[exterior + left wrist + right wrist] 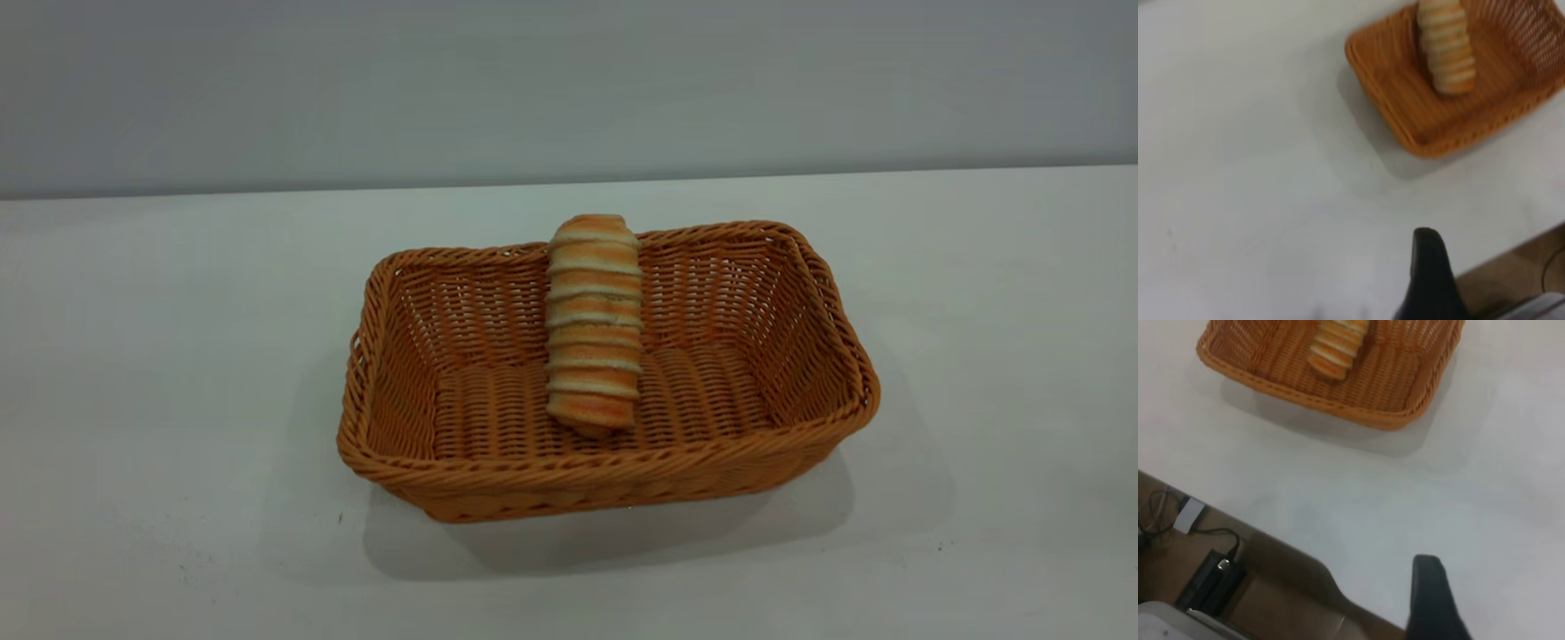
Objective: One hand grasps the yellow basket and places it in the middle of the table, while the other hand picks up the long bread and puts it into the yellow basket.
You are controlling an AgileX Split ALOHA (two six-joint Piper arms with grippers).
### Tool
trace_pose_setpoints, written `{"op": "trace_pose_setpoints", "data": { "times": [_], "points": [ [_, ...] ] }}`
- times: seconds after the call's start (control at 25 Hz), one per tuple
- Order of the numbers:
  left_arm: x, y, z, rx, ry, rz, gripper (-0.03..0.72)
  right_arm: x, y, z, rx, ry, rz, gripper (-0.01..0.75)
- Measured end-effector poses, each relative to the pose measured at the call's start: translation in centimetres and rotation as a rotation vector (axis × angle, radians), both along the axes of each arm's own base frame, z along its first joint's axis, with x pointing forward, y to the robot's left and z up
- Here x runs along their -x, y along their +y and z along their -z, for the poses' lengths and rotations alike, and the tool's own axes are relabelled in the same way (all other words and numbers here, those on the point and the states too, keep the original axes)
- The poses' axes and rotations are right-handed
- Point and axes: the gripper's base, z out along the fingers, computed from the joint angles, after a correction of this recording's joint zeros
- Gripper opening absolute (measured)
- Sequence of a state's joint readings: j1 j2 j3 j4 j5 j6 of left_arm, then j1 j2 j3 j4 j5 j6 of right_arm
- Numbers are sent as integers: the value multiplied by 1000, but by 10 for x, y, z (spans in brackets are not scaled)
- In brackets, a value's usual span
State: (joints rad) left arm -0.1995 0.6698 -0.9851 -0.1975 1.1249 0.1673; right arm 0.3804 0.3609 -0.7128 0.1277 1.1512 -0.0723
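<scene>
The yellow basket (613,462) stands on the white table (178,356) near the middle. The long bread (594,324) lies inside it, its near end on the ribbed bottom and its far end leaning up on the back rim. Neither gripper shows in the exterior view. In the left wrist view a black part of the left gripper (1429,280) hangs over bare table, well away from the basket (1405,87) and the bread (1448,47). In the right wrist view the right gripper (1431,600) is likewise far from the basket (1391,380) and the bread (1336,347). Neither holds anything that I can see.
The table's edge runs close to both grippers. Beyond it is brown floor with a black box (1211,580), cables and a small white adapter (1188,515). A grey wall stands behind the table.
</scene>
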Motion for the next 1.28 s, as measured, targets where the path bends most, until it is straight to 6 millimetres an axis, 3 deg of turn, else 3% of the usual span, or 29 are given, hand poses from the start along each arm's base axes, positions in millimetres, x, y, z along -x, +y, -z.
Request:
{"op": "trace_pose_setpoints", "data": {
  "times": [0.28, 0.64, 0.88, 1.28],
  "points": [
    [43, 9, 48, 17, 0, -19, 544, 25, -16, 36, 31, -92, 31, 536],
    [81, 16, 80, 34, -90, -15, 544, 38, -26, 58, 38, -169, 62, 536],
    [91, 21, 90, 15, -132, -29, 544, 36, -26, 62, 42, -170, 69, 536],
    [89, 26, 96, -42, -126, -58, 544, 36, -26, 63, 41, -167, 71, 536]
  ]
}}
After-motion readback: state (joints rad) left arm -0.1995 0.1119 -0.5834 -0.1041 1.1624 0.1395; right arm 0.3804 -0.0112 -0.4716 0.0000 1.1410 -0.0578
